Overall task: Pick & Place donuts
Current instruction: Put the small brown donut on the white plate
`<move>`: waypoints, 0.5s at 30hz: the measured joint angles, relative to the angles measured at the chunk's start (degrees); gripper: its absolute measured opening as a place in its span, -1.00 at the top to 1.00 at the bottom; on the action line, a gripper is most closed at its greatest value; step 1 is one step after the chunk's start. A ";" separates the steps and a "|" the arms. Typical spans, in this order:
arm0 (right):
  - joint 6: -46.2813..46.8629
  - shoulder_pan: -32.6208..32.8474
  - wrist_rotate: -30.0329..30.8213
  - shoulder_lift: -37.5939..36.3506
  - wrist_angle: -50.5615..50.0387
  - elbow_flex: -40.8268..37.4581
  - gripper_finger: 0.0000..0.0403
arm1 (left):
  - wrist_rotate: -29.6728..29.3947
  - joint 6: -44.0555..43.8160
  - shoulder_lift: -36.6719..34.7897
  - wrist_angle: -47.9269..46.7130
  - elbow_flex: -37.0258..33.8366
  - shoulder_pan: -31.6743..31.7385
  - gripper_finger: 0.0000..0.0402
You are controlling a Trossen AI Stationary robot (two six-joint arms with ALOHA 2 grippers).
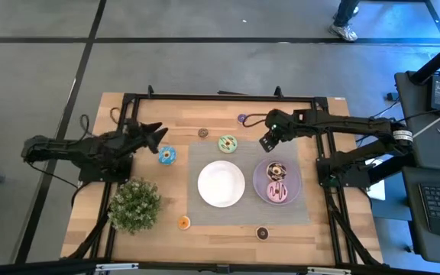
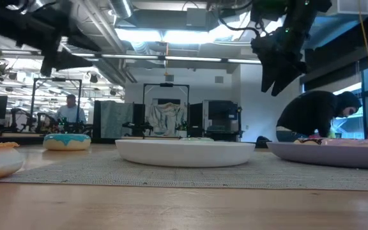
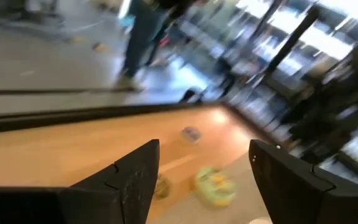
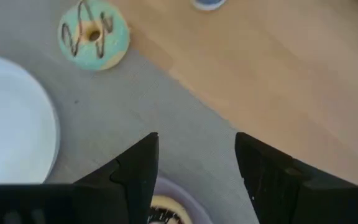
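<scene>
1. We see the right gripper (image 1: 266, 142) above the grey mat (image 1: 205, 200), just beside the far rim of the purple plate (image 1: 294, 187). In the right wrist view its fingers (image 4: 132, 177) stand apart and nothing is between them, so it is open and holds nothing.
2. In the low view the right gripper (image 2: 277, 73) hangs in the air, well above the table surface.
3. We see the left gripper (image 1: 156, 136) over the left part of the wooden table (image 1: 98, 153), near the blue donut (image 1: 166, 155). Its fingers (image 3: 135, 180) are spread wide in the left wrist view and they hold nothing.
4. Two donuts lie on the purple plate: the brown sprinkled donut (image 1: 275, 170) on the far side and the pink striped donut (image 1: 278, 190) on the near side, touching or almost touching each other.
5. The green donut (image 1: 228, 143) lies on the mat, beyond the white plate (image 1: 221, 184) and apart from it. In the right wrist view the green donut (image 4: 93, 35) shows dark zigzag lines on its icing.
6. The white plate carries nothing.
7. The tiny donuts lie on the bare wood: a purple one (image 1: 241, 119) and a brown one (image 1: 202, 133) at the far side, an orange one (image 1: 183, 222) and a dark brown one (image 1: 262, 233) at the near side.
8. A small green plant (image 1: 135, 204) stands at the near left of the table.
9. In the room behind the table we see a person (image 2: 312, 115) bending forward.
</scene>
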 joint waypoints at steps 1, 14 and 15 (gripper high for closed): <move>-0.57 -0.61 -0.02 0.00 0.46 -0.02 -0.06 | 0.12 -0.48 3.75 -2.29 2.67 0.60 -0.20; -2.58 -3.58 -3.21 0.02 2.91 -0.02 -0.06 | 23.75 -0.96 51.73 -21.72 34.99 20.58 -0.16; -2.57 -3.58 -3.28 0.02 2.89 -0.02 -0.06 | 25.16 -0.22 54.42 -21.18 36.24 21.60 -0.15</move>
